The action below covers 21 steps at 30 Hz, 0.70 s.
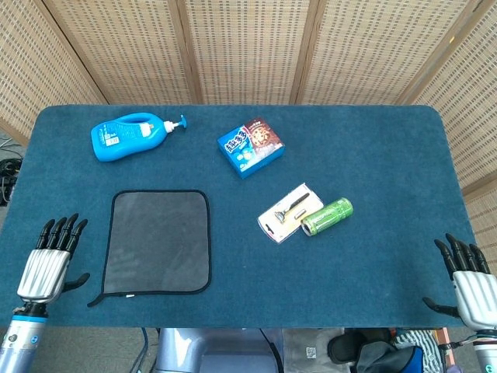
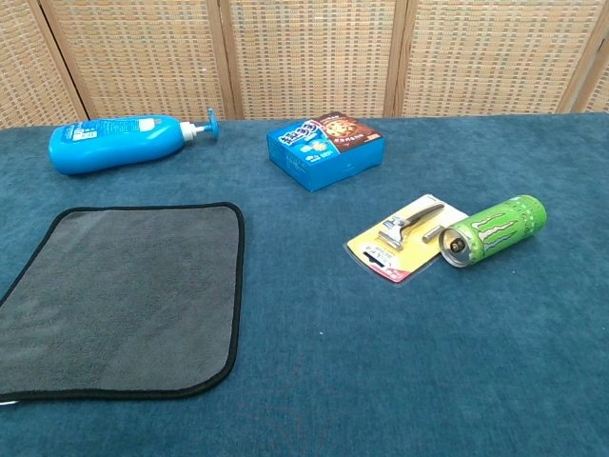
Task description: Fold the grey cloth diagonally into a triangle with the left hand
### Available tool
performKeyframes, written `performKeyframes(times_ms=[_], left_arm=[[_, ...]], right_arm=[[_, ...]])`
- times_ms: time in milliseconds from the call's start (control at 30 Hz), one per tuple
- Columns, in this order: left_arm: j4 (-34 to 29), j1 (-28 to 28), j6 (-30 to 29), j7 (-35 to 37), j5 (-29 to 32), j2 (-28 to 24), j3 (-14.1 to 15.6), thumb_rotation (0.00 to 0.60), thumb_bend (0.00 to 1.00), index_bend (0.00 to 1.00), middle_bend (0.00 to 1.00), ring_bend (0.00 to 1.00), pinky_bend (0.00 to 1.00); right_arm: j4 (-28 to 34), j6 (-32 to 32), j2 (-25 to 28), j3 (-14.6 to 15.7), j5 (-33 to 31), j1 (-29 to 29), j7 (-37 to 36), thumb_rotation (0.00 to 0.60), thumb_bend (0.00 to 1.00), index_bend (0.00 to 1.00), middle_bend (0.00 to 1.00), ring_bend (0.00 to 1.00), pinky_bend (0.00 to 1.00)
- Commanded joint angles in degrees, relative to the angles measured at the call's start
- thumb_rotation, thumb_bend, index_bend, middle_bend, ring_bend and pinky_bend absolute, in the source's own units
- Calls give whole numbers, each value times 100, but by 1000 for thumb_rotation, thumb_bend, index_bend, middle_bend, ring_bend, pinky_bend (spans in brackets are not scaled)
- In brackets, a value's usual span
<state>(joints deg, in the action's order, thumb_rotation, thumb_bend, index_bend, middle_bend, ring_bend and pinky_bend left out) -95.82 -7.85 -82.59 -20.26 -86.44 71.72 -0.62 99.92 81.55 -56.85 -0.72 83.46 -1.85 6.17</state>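
While no fold is yet made, grey cloth (image 1: 160, 242) noted lying flat and fully spread on the near-left part of the blue table (image 1: 373, 155), edged in black, with a small loop tag at its near-left corner. Left hand (image 1: 48, 260) observed at the near-left table edge, just left of the cloth and apart from it, fingers spread and holding nothing. Right hand (image 1: 470, 284) seen at the near-right edge, well apart from everything, likewise spread and empty. Neither hand visible in the chest view.

Judged light, soft and limp: likely to sag and drag rather than keep shape when lifted, and to cling somewhat to the table's pile. Best taken by pinching one corner, probably the near-left one closest to the left hand, then carried over to the far-right corner. Thin edge lying flush on the surface may resist a clean pinch.

Elsewhere: blue pump bottle (image 1: 130, 136) on its side far left, blue snack box (image 1: 250, 146) far centre, packaged razor (image 1: 290, 211) touching a green can (image 1: 327, 216) lying on its side, right of the cloth.
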Motion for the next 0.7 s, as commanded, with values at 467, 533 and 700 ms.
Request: performKeyframes(times_ms=[467, 533, 700], left_arm=[[66, -77, 389, 687, -377, -316, 407, 600, 82, 0, 0, 0, 0], [130, -100, 448, 718, -401, -336, 436, 600, 84, 11, 0, 0, 0], [380, -153, 659, 767, -410, -313, 525, 600, 88, 104, 0, 0, 0]], right_arm=[[9, 46, 37, 1, 30, 28, -37, 600, 0, 0, 0, 0, 0], [9, 48, 41, -2, 27, 29, -47, 600, 0, 0, 0, 0, 0], [1, 63, 48, -12, 31, 32, -86, 600, 0, 0, 0, 0, 0]])
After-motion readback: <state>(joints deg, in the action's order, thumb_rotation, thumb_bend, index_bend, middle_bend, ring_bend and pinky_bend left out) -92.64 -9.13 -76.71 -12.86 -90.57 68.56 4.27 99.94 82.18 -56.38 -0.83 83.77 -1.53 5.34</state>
